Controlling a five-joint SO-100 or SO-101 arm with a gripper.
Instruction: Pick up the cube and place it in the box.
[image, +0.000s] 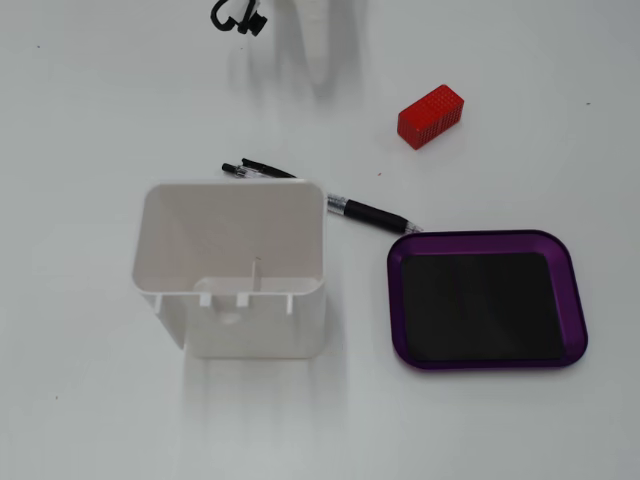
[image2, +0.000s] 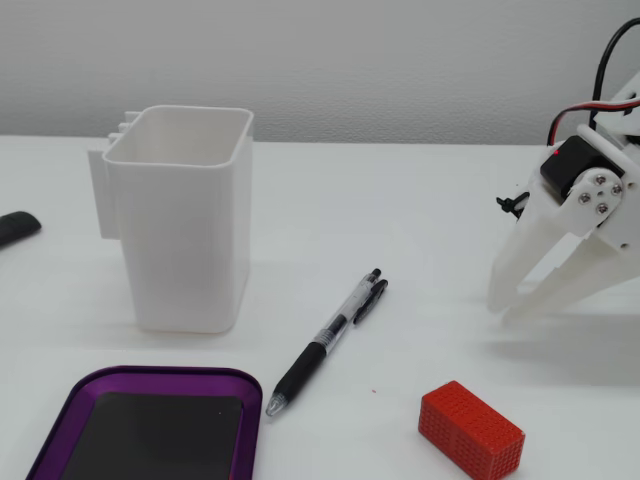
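Your tabletop (image: 90, 90) carries a white bin (image: 235, 270), then the empty box (image: 487, 240), and the cube (image: 431, 116) well apart from it. Your tool (image2: 507, 310) hangs narrow, holding nothing. The reach is pending; open wider and descend over the cube.

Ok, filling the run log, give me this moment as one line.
phase: pre-grasp | white two-finger gripper: empty, away from cube | small red gridded block: on table | purple black-floored tray: empty

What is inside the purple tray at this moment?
Nothing lies inside the purple tray; its whole black floor shows bare in the fixed view from above. The red cube sits apart on the table. The other fixed view cuts the tray's near edge off.
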